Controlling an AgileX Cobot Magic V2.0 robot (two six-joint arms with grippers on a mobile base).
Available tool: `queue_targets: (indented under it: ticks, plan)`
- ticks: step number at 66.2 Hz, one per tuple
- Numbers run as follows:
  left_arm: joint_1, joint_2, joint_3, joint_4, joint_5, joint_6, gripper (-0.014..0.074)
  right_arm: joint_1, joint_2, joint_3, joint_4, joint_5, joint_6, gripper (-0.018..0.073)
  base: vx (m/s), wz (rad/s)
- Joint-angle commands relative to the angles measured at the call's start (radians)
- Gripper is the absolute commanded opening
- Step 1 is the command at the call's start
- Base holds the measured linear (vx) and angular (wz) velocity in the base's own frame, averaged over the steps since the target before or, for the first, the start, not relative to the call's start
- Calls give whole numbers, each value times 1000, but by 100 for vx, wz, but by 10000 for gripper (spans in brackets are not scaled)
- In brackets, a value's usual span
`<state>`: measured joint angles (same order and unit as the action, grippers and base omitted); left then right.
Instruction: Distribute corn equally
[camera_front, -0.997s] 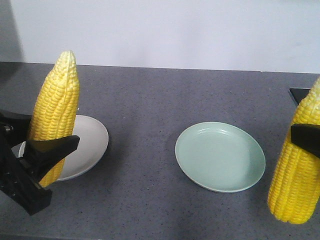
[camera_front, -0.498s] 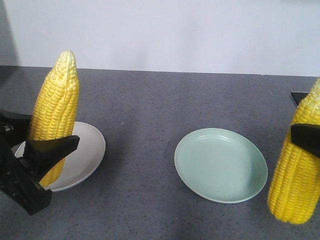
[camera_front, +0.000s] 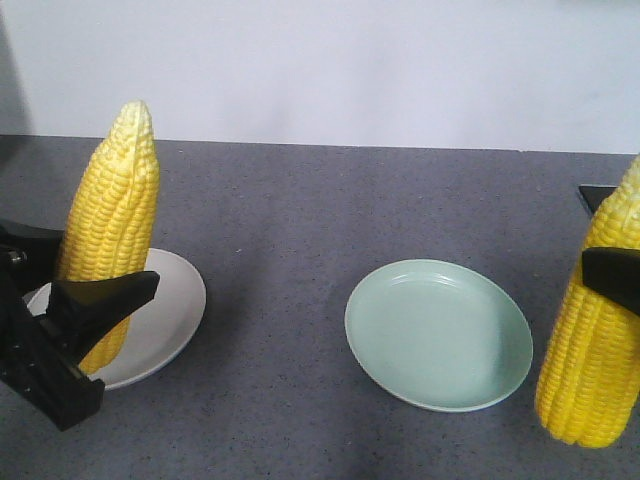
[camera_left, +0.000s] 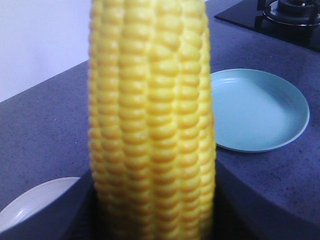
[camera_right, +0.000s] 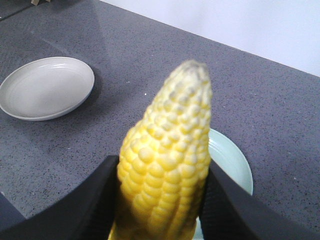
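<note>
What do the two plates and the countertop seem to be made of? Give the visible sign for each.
White plate: probably glazed ceramic or melamine; smooth, with a soft sheen and faint rings.
Green plate: likely the same kind, glossy pale green with highlights along the rim.
Countertop: looks like stone or composite; dark grey, matte, finely speckled.

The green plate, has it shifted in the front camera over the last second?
Yes. The green plate now sits lower in the frame, as does the counter's back edge. The white plate dropped likewise, so the camera probably moved rather than the plates.
</note>
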<state>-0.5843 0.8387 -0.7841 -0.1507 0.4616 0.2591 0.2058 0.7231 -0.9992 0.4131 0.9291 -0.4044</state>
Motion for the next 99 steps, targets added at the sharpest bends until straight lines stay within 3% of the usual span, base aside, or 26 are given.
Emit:
queue_targets:
  ticks: [1, 83, 99]
  plan:
    - [-1, -7, -28, -11, -71, -8, 227, -2, 0, -25, 16, -64, -3, 225, 0, 0]
    - [-1, -7, -28, -11, -71, -8, 227, -2, 0, -25, 22, -66, 0, 225, 0, -1]
    - [-1, -7, -28, -11, -71, -8, 227, -2, 0, -53, 44, -11, 12, 225, 0, 0]
